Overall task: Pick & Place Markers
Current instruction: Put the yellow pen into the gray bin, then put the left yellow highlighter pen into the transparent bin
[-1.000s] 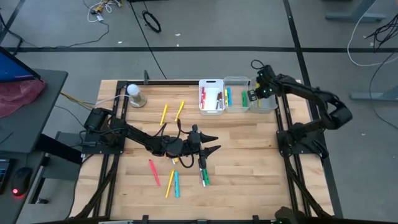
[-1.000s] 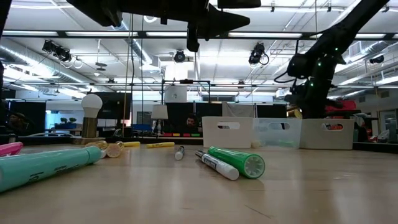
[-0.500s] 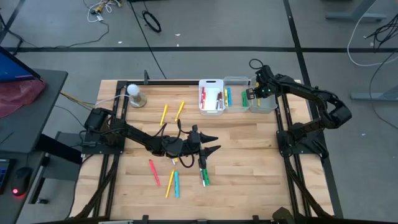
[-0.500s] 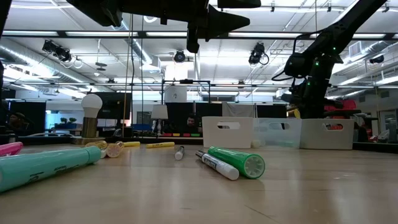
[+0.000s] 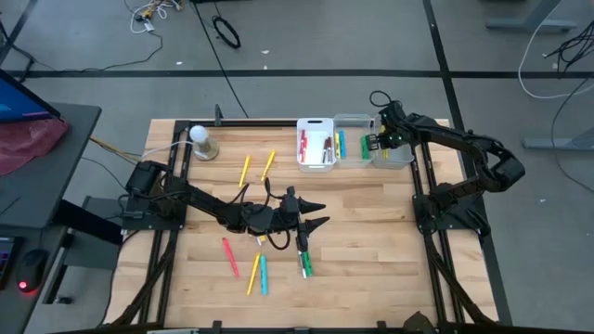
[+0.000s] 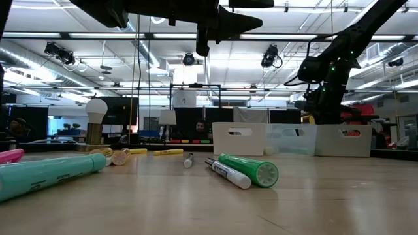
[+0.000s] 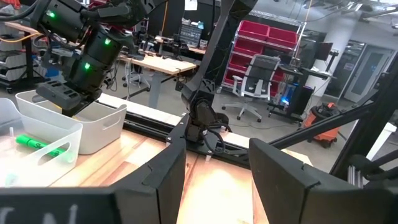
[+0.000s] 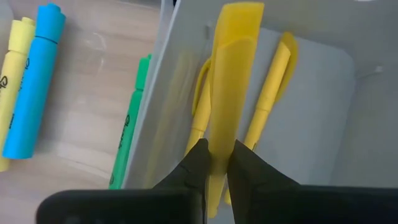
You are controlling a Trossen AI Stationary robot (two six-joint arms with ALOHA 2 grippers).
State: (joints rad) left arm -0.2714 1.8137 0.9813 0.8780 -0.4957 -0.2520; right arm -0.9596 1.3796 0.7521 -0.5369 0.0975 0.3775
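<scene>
step: right hand (image 8: 215,163) pinched on a yellow marker (image 8: 227,74) over the white bin (image 8: 317,106) | next: guessing lower, let go | left hand (image 5: 316,215) wide, empty, waiting mid-surface (image 5: 371,241)

**Wood, plastic and matt black**

The worktop (image 5: 371,232) is pale wood in jointed strips, smooth with a soft sheen in the low view. The markers (image 5: 304,263) look like smooth plastic; the green one (image 6: 249,169) has a slightly glossy barrel. At about one o'clock on the worktop, a white bin (image 5: 316,144) is opaque plastic and the bin beside it (image 5: 353,122) is clear, translucent plastic. The right gripper's fingers (image 8: 245,171) are matt black, pinching a glossy yellow marker (image 8: 227,81). The floor (image 5: 306,37) looks like dull grey concrete.
</scene>
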